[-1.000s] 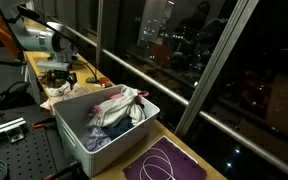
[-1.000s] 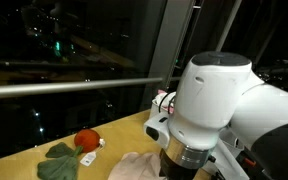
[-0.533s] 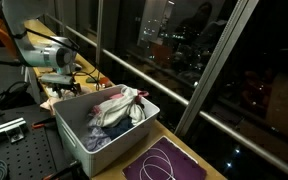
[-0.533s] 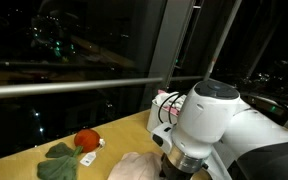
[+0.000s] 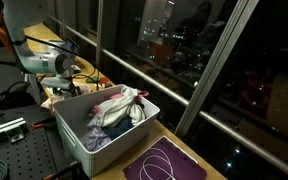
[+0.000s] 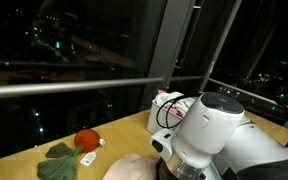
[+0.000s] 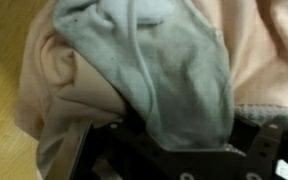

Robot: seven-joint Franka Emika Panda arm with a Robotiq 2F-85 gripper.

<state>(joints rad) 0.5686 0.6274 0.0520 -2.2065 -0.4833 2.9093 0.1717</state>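
Note:
In the wrist view a grey-green cloth (image 7: 174,70) lies over a pale pink cloth (image 7: 54,95) on the wooden tabletop (image 7: 2,60). My gripper (image 7: 174,140) is pressed down into this pile, and the grey cloth runs between its two dark fingers (image 7: 92,150), hiding the tips. In an exterior view the arm (image 5: 49,62) reaches down behind the white bin (image 5: 79,135). In an exterior view the white wrist (image 6: 219,135) sits right over the pink cloth (image 6: 134,168).
The white bin holds a heap of clothes (image 5: 119,108). A purple mat with a white cord (image 5: 164,162) lies in front of it. A red soft toy vegetable with green leaves lies near the window railing (image 6: 74,85). A white object (image 6: 167,105) stands behind the arm.
The arm has come down onto the cloth pile, dropping lower in both exterior views. The clothes in the bin have not moved.

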